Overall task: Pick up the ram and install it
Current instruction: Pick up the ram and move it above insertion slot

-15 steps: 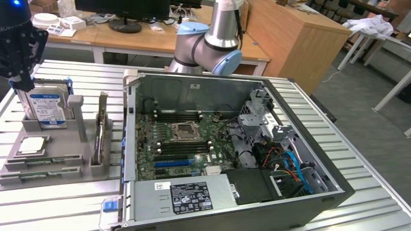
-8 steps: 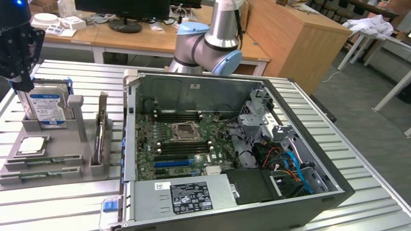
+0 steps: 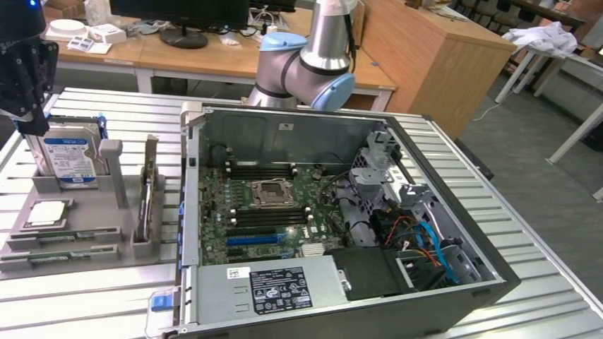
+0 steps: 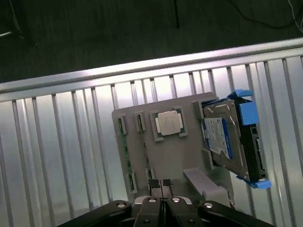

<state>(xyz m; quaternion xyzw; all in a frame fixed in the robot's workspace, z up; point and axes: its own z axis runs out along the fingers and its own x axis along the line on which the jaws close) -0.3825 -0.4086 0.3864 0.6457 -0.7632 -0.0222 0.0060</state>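
Two ram sticks (image 3: 56, 258) (image 4: 126, 156), green and narrow, lie on edge in the long slots of the grey holder (image 3: 94, 247) (image 4: 180, 156), at its front edge in the exterior view. Neither one is lifted; both are seated in the holder.

Your gripper (image 3: 33, 127) (image 4: 161, 182) hangs above the holder with its fingertips (image 4: 154, 182) pressed together and nothing between them. It's clenched and empty. In the exterior view it hangs at the far left, over the holder's back end near the hard drive (image 3: 68, 159) (image 4: 222, 137), apart from the ram sticks.

Same holder, moving away from the ram:
- Square silver processor chip (image 3: 47, 212) (image 4: 169, 123) lies flat in its recess, between the ram slots and the drive.
- The drive stands upright in its bracket, blue label showing, blue clips on its edges.
- A thin board (image 3: 148, 194) stands on edge on the holder's side nearest the case.

The holder sits on a ribbed metal table (image 3: 94, 296) (image 4: 57, 142).

To the exterior view's right you have the open computer case (image 3: 424, 311) lying on its side, just beside the holder. Its green motherboard (image 3: 236, 219) faces up, and long black slots (image 3: 268, 169) lie above and below the processor socket. The robot arm (image 3: 320, 56) rises behind the case.
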